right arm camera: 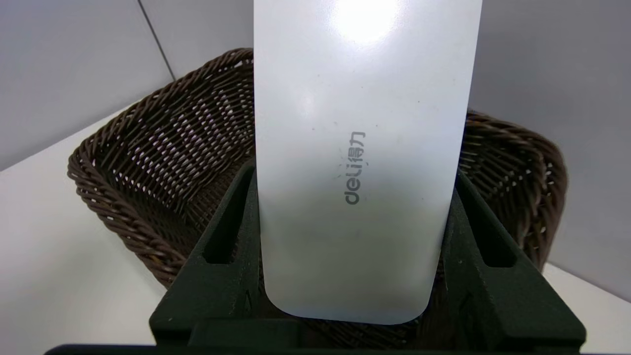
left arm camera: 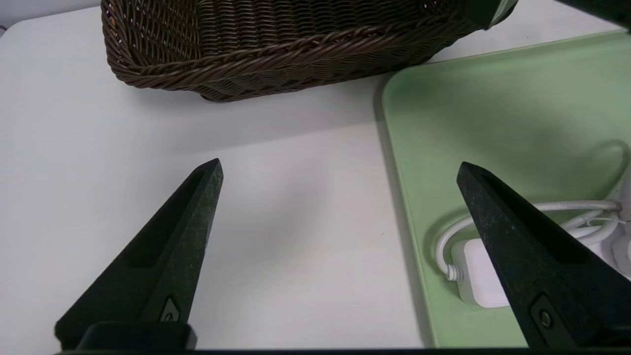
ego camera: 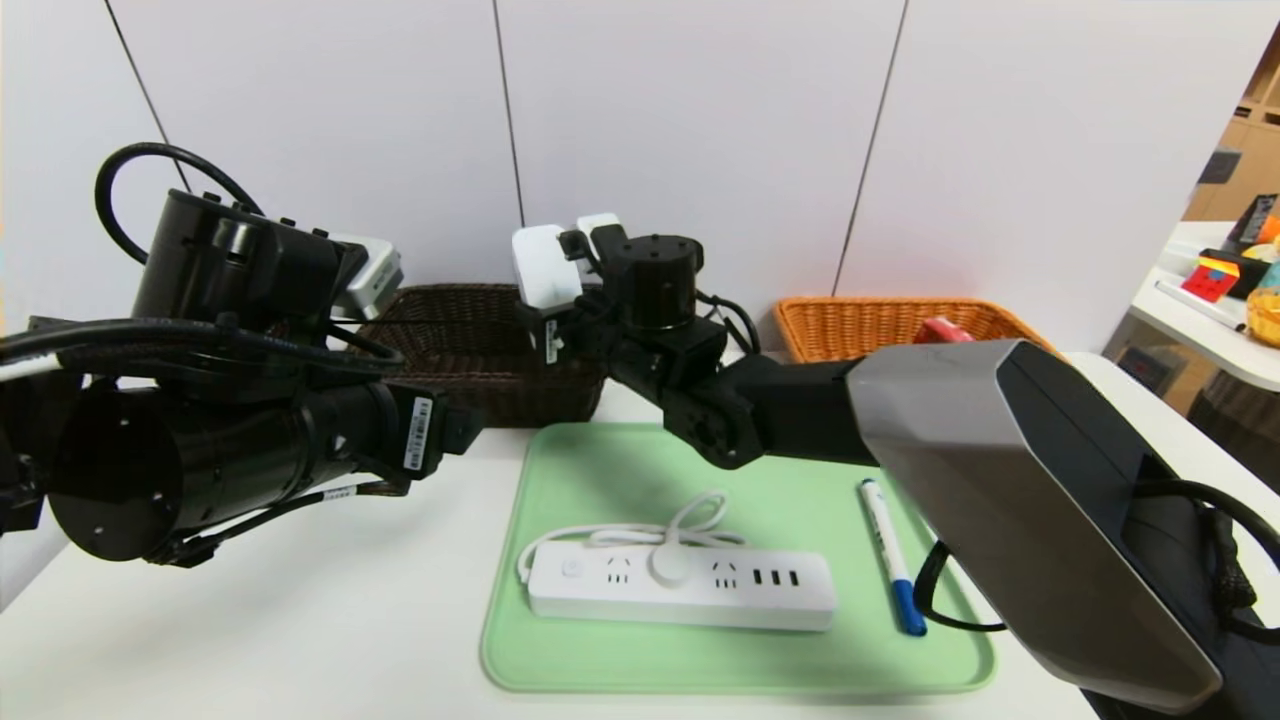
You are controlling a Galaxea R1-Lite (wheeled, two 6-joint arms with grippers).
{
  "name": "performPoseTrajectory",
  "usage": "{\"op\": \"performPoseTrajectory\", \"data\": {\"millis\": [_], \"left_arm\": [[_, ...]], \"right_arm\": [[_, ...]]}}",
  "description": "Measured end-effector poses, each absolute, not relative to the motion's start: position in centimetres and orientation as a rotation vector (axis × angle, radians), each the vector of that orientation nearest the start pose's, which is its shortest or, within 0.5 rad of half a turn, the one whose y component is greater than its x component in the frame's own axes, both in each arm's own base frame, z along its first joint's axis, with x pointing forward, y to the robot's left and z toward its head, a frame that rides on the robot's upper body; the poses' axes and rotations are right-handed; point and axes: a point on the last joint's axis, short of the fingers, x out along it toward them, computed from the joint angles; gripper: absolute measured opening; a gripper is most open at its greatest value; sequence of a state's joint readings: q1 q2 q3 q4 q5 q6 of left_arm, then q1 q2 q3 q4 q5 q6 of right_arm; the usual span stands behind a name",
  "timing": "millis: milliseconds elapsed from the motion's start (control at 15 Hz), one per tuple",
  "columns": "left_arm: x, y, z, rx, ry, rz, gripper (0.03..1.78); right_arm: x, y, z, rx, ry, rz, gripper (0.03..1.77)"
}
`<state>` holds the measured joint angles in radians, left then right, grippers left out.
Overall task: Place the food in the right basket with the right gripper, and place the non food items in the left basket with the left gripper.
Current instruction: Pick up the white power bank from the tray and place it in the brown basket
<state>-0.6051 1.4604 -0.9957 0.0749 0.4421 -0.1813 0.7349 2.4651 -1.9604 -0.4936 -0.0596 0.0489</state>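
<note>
1. The right claw is clamping a flat white rounded plastic device between its two black fingers and holding it upright over the dark brown rectangular woven wicker basket, which is sitting at the back left of the white table.
2. The left claw is hanging released and empty over the table, just beside the pale green rubbery tray.
3. A white plastic power strip with a looped cord and a white marker with a blue cap are lying on the tray, so by my reading two non-food items are waiting to be moved.
4. A small red carton is peeking out of the orange-tan woven wicker basket, so the food step is looking done.
5. The device is being carried by the right claw, not the left as the task asks.
6. Grey print on the device is reading "deli" followed by two Chinese characters.
</note>
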Motion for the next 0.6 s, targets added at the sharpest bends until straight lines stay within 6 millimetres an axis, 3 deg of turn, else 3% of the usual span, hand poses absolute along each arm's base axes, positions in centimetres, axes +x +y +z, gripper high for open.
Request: {"op": "performPoseTrajectory", "data": {"millis": [467,600], "left_arm": [[20.7,-13.2,23.5,0.095,0.482,-0.117,1.69],[20.7,-13.2,23.5,0.095,0.482,-0.117,1.69]], "right_arm": [[39.4,35.4,15.5,0.033,0.048,0.675,1.00],[39.5,35.5,15.2,0.030,0.046,0.673,1.17]]}}
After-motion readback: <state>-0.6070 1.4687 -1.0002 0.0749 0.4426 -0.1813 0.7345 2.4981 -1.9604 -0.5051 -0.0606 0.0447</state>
